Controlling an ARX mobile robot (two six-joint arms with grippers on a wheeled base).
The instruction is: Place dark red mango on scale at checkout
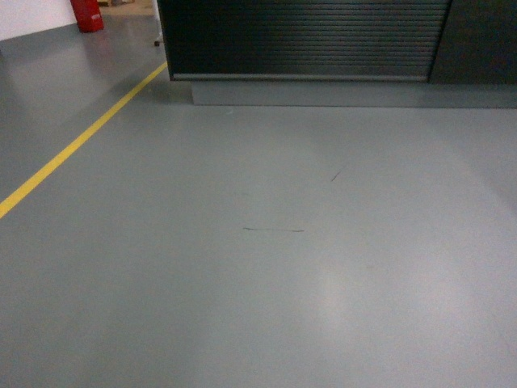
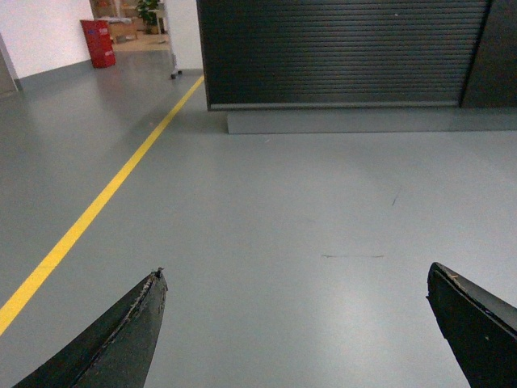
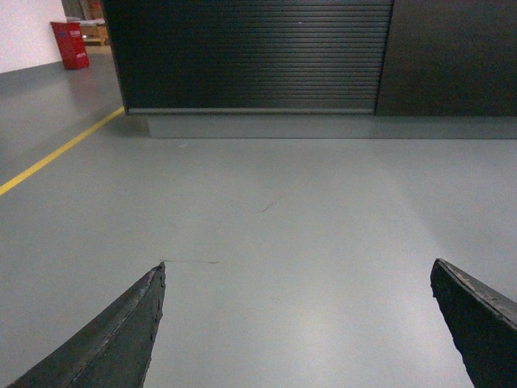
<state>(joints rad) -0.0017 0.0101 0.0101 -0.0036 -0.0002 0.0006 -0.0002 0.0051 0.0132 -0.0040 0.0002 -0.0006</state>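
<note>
A: Fingers? Left gripper (image 2: 295,323) and right gripper (image 3: 297,323) both spread wide, holding nothing.

B: And the dark red mango?

A: Not in view, nor the scale; its axis and the nearer arm can't be judged. Only the checkout (image 1: 307,36) shows, straight ahead across bare floor (image 1: 266,267), a yellow line (image 1: 73,145) to its left.
</note>
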